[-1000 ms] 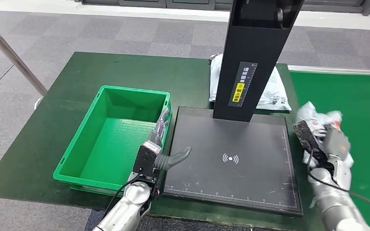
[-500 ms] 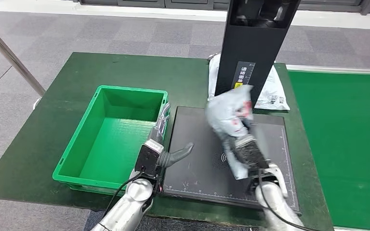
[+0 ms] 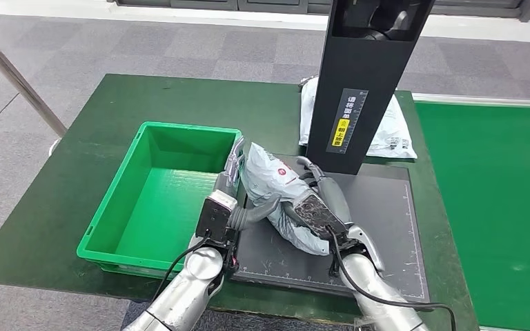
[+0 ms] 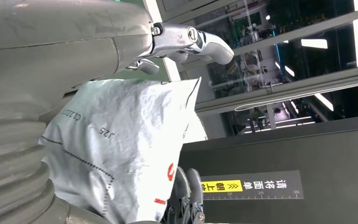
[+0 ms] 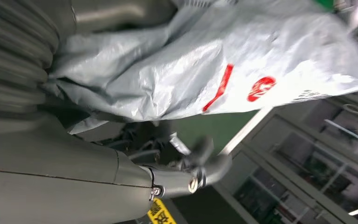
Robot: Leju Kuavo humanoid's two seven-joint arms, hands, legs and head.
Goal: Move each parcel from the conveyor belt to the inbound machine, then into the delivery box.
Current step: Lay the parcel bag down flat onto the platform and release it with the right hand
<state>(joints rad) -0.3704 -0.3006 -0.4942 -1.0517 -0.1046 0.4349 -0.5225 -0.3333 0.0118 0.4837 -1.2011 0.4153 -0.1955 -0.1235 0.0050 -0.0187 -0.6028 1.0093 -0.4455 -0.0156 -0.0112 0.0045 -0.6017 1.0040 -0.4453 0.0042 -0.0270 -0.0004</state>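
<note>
- The right hand (image 3: 317, 207) touches the grey parcel (image 3: 276, 189), fingers open at its crumpled end, above the inbound machine (image 3: 386, 227).
- The left hand (image 3: 231, 207), fingers spread, touches the parcel's near side beside the green delivery box (image 3: 121, 207).
- The parcel's long axis slants toward that box, nearest the left hand.

I'm in a parcel-sorting demo area, prob. a logistics lab: grey carpet tiles (image 3: 145, 48), green table (image 3: 110, 103), green conveyor belt (image 3: 497, 179), black scan pad (image 3: 386, 207) w/ upright post (image 3: 359, 83), green bin (image 3: 159, 200), glass partitions (image 4: 279, 51) behind.
</note>
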